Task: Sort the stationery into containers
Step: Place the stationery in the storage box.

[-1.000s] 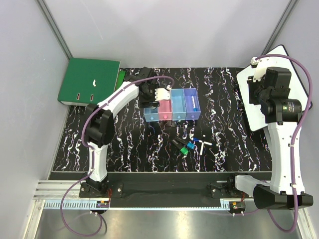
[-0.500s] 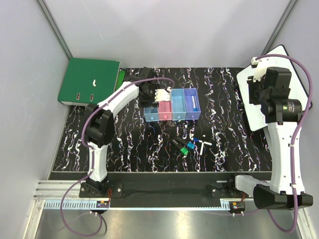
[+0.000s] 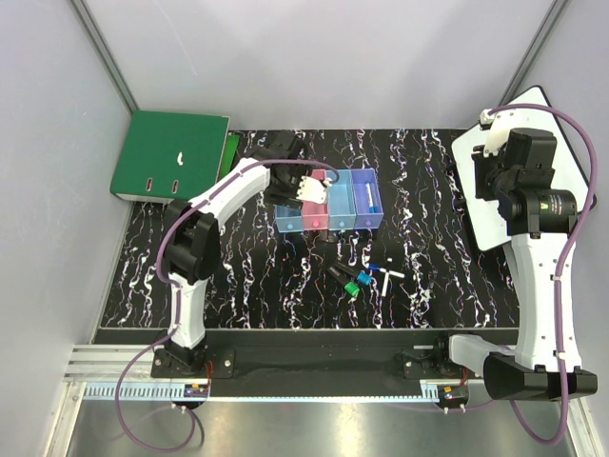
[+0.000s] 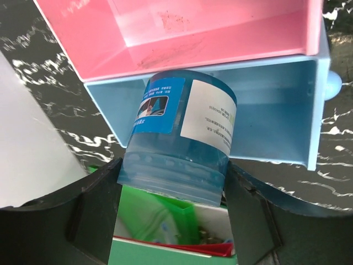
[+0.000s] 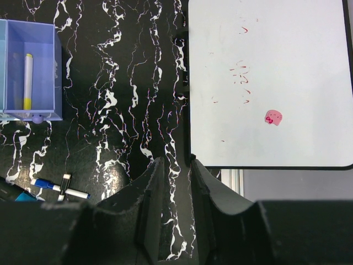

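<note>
LEFT CLAW HOLDS TAPE OVER BINS: The left claw (image 3: 303, 187) (image 4: 172, 174) grips a round translucent blue tape roll (image 4: 182, 130) with printed labels, its black fingers (image 4: 96, 212) pressed to either side. The roll juts toward 12 o'clock from the claw, over the open light blue plastic end bin (image 4: 276, 110); whether it touches the bin cannot be told. The pink plastic bin (image 4: 193, 44) adjoins at 12 o'clock. From above, the row of four translucent bins (image 3: 328, 227) sits mid-way across the black marbled counter (image 3: 438, 248), with a thin white pen (image 3: 369, 196) lying in the purple-blue bin (image 5: 41, 66). Short black markers with green and blue caps (image 3: 350, 284) lie loose at 5 o'clock of the row. The right claw (image 5: 172, 165), fingers slightly parted and empty, hovers at 3 o'clock beside the white black-rimmed board (image 5: 265, 83).
</note>
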